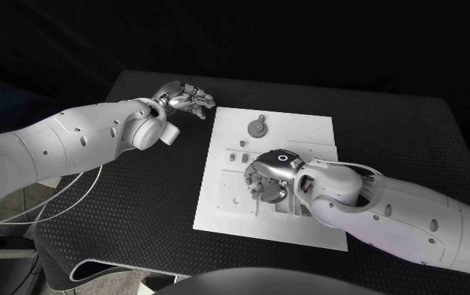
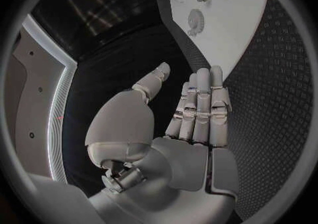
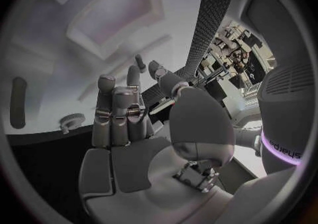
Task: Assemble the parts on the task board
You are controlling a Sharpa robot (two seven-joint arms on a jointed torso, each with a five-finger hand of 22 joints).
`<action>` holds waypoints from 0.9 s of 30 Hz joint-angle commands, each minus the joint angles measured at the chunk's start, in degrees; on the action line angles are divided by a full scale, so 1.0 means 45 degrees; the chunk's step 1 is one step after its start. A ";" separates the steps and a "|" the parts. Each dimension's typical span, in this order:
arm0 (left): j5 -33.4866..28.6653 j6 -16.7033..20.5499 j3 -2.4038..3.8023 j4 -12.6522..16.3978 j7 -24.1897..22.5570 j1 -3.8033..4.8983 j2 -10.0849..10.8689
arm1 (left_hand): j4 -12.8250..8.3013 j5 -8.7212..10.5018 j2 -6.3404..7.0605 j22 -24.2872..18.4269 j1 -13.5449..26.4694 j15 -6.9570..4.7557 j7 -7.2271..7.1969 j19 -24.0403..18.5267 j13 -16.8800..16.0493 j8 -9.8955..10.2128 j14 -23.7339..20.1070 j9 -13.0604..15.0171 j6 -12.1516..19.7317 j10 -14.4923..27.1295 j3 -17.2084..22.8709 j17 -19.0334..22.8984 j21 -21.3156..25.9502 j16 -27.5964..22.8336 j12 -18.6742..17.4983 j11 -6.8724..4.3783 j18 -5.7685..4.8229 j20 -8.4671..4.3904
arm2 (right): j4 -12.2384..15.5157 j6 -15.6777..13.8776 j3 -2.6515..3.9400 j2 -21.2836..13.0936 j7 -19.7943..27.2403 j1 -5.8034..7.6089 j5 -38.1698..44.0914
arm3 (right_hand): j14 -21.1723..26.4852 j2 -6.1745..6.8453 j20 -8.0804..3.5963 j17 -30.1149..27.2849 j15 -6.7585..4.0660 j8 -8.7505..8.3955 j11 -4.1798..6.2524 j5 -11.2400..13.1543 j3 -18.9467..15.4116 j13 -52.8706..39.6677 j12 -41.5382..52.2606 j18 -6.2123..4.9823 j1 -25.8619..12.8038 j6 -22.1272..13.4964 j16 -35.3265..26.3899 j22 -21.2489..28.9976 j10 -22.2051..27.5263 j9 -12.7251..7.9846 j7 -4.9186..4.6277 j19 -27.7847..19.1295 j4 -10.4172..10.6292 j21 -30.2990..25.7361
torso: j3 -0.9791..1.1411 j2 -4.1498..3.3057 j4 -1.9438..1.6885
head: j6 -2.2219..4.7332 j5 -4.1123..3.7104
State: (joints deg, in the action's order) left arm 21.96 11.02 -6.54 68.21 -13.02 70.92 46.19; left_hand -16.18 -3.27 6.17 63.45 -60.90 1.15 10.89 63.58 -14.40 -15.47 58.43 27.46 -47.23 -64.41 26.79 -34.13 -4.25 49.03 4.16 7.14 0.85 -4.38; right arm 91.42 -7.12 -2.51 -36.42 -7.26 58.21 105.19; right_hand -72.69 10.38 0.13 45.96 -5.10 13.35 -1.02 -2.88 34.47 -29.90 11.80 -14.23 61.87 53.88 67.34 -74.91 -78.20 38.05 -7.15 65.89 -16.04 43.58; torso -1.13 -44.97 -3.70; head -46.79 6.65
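The white task board (image 1: 279, 172) lies in the middle of the black tabletop (image 1: 392, 125), its long sides running from the near edge toward the far edge. A round grey gear (image 1: 257, 127) lies flat on the board near its far edge, apart from the other pieces; the left wrist view shows the same gear (image 2: 195, 20) on the white plate beyond the fingers. Small grey parts (image 1: 238, 153) sit in a row on the board's left half, and recessed slots lie toward its right edge. The right hand (image 1: 266, 179) is over the board's middle, palm down, fingers together and reaching toward the board's left side; in the right wrist view the right hand (image 3: 129, 128) has bent fingers, with a small grey peg visible between a fingertip and the thumb. The left hand (image 1: 186, 98) is over the tabletop just off the board's far left corner; the left wrist view shows the left hand (image 2: 192, 123) flat, fingers pressed together, thumb apart, holding nothing.
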 commanded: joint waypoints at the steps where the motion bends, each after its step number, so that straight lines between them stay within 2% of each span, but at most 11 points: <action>1: -0.0054 -0.0123 0.0012 0.0012 -0.0074 0.0011 -0.0023 | 0.0003 0.0079 -0.0050 -0.0015 -0.0006 -0.0013 0.0059 0.0091 -0.0019 -0.0079 0.0118 -0.0014 -0.0040 0.0088 -0.0106 -0.0019 0.0060 0.0064 0.0009 0.0039 0.0210 -0.0037 | -0.0036 0.0437 -0.0001 0.0060 -0.0083 -0.0001 0.0248 | 0.0030 -0.0152 -0.0021 0.0002 -0.0086 0.0047 0.0045 -0.0004 -0.0038 -0.0172 0.0119 -0.0171 0.0173 0.0153 0.0082 -0.0252 0.0021 0.0015 0.0005 -0.0052 -0.0056 0.0032 | 0.0007 0.0002 0.0012 | -0.0011 0.0002; 6: -0.0054 -0.0128 0.0012 0.0008 -0.0071 0.0011 -0.0028 | 0.0005 0.0079 -0.0052 -0.0015 -0.0006 -0.0013 0.0058 0.0092 -0.0020 -0.0082 0.0118 -0.0014 -0.0042 0.0089 -0.0106 -0.0019 0.0060 0.0063 0.0009 0.0039 0.0210 -0.0037 | -0.0095 0.0425 -0.0003 0.0098 -0.0092 -0.0001 0.0319 | -0.0013 -0.0484 -0.0071 0.0002 -0.0150 0.0121 0.0111 -0.0005 0.0089 -0.0527 0.0221 -0.0171 0.0670 0.0332 0.0132 -0.0261 0.0001 0.0057 0.0075 -0.0038 -0.0142 0.0083 | 0.0007 0.0000 0.0011 | -0.0020 0.0005; 13: -0.0054 -0.0134 0.0012 0.0010 -0.0070 0.0011 -0.0029 | 0.0007 0.0079 -0.0054 -0.0016 -0.0004 -0.0013 0.0056 0.0092 -0.0022 -0.0085 0.0118 -0.0014 -0.0046 0.0089 -0.0106 -0.0020 0.0060 0.0063 0.0010 0.0039 0.0210 -0.0036 | -0.0241 0.0419 -0.0025 0.0208 -0.0090 -0.0004 0.0362 | -0.0030 -0.0806 -0.0069 -0.0011 -0.0202 0.0215 0.0171 -0.0003 0.0117 -0.0928 0.0298 -0.0171 0.1155 0.0561 0.0165 -0.0271 -0.0005 0.0120 0.0141 -0.0076 -0.0157 0.0145 | 0.0005 -0.0004 0.0012 | -0.0046 0.0005; 17: -0.0054 -0.0139 0.0012 0.0010 -0.0068 0.0011 -0.0028 | 0.0007 0.0079 -0.0055 -0.0016 -0.0005 -0.0013 0.0055 0.0091 -0.0022 -0.0087 0.0118 -0.0014 -0.0048 0.0089 -0.0105 -0.0020 0.0060 0.0063 0.0010 0.0039 0.0210 -0.0037 | -0.0308 0.0487 -0.0068 0.0245 -0.0085 -0.0005 0.0399 | -0.0040 -0.0825 -0.0072 -0.0017 -0.0228 0.0238 0.0199 -0.0003 0.0097 -0.1092 0.0339 -0.0171 0.1305 0.0626 0.0178 -0.0271 -0.0037 0.0145 0.0169 -0.0090 -0.0167 0.0175 | 0.0009 -0.0008 0.0005 | -0.0082 0.0003; 22: -0.0054 -0.0137 0.0012 0.0004 -0.0060 0.0011 -0.0012 | 0.0008 0.0079 -0.0058 -0.0016 -0.0006 -0.0013 0.0054 0.0092 -0.0023 -0.0090 0.0118 -0.0014 -0.0050 0.0089 -0.0105 -0.0020 0.0060 0.0063 0.0011 0.0039 0.0211 -0.0037 | -0.0403 0.0586 -0.0206 0.0249 -0.0089 -0.0005 0.0415 | -0.0039 -0.0753 -0.0068 -0.0023 -0.0235 0.0229 0.0206 -0.0002 0.0054 -0.1200 0.0358 -0.0171 0.1367 0.0627 0.0182 -0.0270 -0.0043 0.0153 0.0174 -0.0105 -0.0167 0.0191 | 0.0013 0.0000 0.0014 | -0.0100 0.0001; 27: -0.0054 -0.0155 0.0012 0.0017 -0.0041 0.0011 -0.0007 | 0.0008 0.0079 -0.0057 -0.0016 -0.0008 -0.0013 0.0052 0.0091 -0.0024 -0.0092 0.0118 -0.0014 -0.0052 0.0091 -0.0104 -0.0020 0.0060 0.0063 0.0010 0.0039 0.0211 -0.0037 | -0.0636 0.0568 -0.0230 0.0263 -0.0079 -0.0005 0.0431 | -0.0036 -0.0677 -0.0051 -0.0030 -0.0231 0.0209 0.0201 -0.0001 -0.0014 -0.1295 0.0362 -0.0171 0.1322 0.0609 0.0182 -0.0265 -0.0030 0.0155 0.0167 -0.0111 -0.0147 0.0203 | 0.0017 -0.0004 0.0018 | -0.0111 -0.0003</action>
State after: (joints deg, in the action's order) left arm 21.96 11.01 -6.54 68.16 -12.95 70.93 46.19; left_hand -16.03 -3.27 6.17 63.45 -60.90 0.99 10.83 63.58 -14.44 -15.70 58.59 27.46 -47.18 -64.28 26.64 -34.17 -4.25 49.03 4.16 7.27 0.85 -4.38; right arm 89.38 -6.29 -3.21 -35.06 -7.27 58.52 106.19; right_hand -72.97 7.02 0.03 45.88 -5.75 14.67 -0.38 -2.88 34.72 -35.69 13.14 -14.63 67.67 56.38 67.85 -74.90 -78.42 38.95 -6.35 65.60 -16.60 44.27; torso -1.07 -44.98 -3.64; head -47.27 6.66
